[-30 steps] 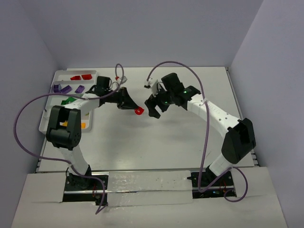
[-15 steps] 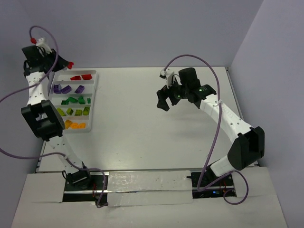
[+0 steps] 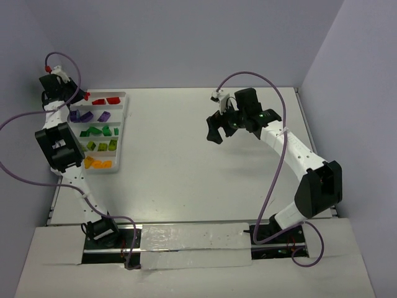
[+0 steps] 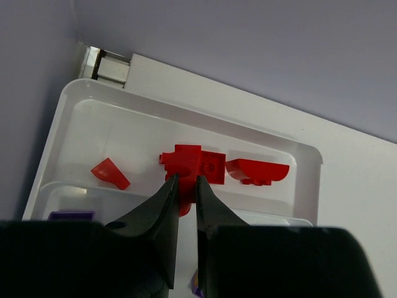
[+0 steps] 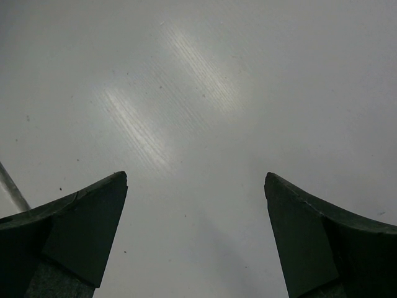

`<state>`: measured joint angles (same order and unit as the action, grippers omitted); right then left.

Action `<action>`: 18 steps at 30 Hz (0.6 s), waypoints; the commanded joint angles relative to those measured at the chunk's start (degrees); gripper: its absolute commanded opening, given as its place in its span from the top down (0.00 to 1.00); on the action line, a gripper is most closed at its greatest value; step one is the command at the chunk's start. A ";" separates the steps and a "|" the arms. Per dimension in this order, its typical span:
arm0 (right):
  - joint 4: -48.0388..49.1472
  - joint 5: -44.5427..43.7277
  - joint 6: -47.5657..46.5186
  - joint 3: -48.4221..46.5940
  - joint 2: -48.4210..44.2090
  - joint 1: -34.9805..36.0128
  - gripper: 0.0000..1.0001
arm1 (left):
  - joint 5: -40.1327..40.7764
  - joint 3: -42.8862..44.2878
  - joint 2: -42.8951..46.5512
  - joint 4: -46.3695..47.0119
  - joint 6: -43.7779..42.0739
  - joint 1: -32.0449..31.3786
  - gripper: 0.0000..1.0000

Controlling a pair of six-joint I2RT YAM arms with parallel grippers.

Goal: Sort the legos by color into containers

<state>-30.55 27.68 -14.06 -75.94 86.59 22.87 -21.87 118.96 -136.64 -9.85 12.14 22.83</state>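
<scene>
Left gripper (image 4: 185, 181) is up at 10 o'clock of the worktop (image 3: 186, 180), tapered black fingers pressed nearly together and pinching a red brick (image 4: 186, 162). We're hanging it over the tray (image 4: 205, 123), above the red compartment (image 4: 124, 133) at the tray's 12 o'clock end. Right gripper (image 5: 195, 180) is spread wide w/ nothing in it, approx 2 o'clock, over bare worktop.

What could bite us, we reckon: the grip looks to be on a sliver of the brick, so it may twist or cling to one pad on release. Dropped from this height, hard plastic on hard plastic bounces. The divider walls are low, so it could hop into the purple row (image 3: 87, 115) next door, toward 6 o'clock.

Textures: the bricks are shiny, sharp-edged, studded. A red wedge (image 4: 110, 174) and a curved-top piece (image 4: 257, 171) lie inside. Tray's smooth, white, w/ rounded corners. Worktop's matte, faintly scuffed, w/ glare streaks.
</scene>
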 commanded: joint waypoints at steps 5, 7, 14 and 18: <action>0.05 0.51 0.61 -2.56 2.02 -0.37 0.02 | 2.34 7.09 -4.20 6.68 -0.89 0.11 0.94; -0.04 0.34 0.53 -2.63 2.18 -0.37 0.02 | 2.02 6.90 -4.70 7.22 -0.88 0.11 0.93; -0.39 -0.35 0.27 -2.90 2.80 -0.37 0.02 | 1.39 7.07 -6.79 7.21 -0.72 0.10 0.91; -0.40 -0.71 0.45 -3.17 3.62 -0.37 0.02 | 1.66 7.08 -7.26 6.81 -1.09 0.10 0.82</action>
<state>-31.10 27.46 -13.96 -76.22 89.06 22.87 -20.14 123.26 -143.23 -5.33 11.70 22.83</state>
